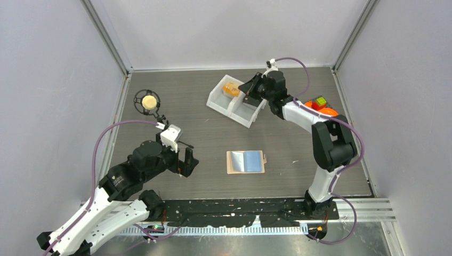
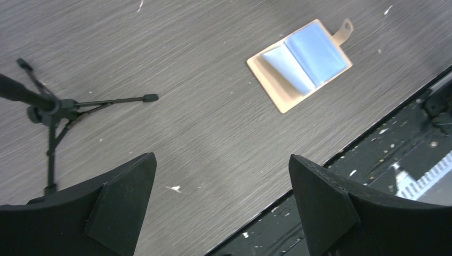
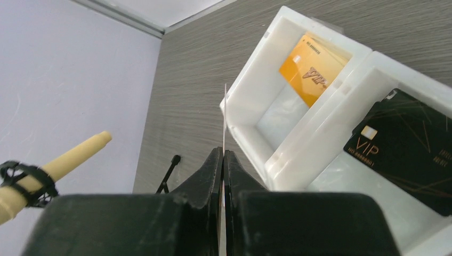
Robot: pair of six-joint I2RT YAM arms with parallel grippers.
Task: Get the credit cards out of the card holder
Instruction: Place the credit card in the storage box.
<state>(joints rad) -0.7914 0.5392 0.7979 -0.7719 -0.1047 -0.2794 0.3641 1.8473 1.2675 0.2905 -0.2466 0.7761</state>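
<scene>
Top external view, from the left: the left gripper point(image 1: 187, 160) hangs high at about 8 o'clock over the grey wood-grain surface point(image 1: 213, 138). The left wrist view shows its black fingers point(image 2: 122, 208) wide apart with nothing between them; it looks parked, ready to steady the wallet if needed. At 10 o'clock a beige microphone on a small black tripod point(image 1: 148, 101) stands clear of the work.

Near the centre, a shade towards 5 o'clock, the beige-tan folding card holder point(image 1: 245, 161) lies spread flat, light blue lining up and snap tab towards 3 o'clock, well apart from both arms. Lying open that way, its pockets can be reached from above. Whether any card remains inside I cannot tell.

At about 1 o'clock sits the white two-compartment plastic bin point(image 1: 228, 112), evidently the drop place. The right wrist view shows an orange card point(image 3: 312, 69) leaning in one compartment and a black VIP card point(image 3: 405, 144) in the other. The right gripper point(image 1: 249, 92) hovers at the bin. Its fingers point(image 3: 205, 176) are pressed together on a thin pale card point(image 3: 224, 112), seen edge-on and held upright close to the bin's rim, probably so it can slide down into a compartment on release.
</scene>
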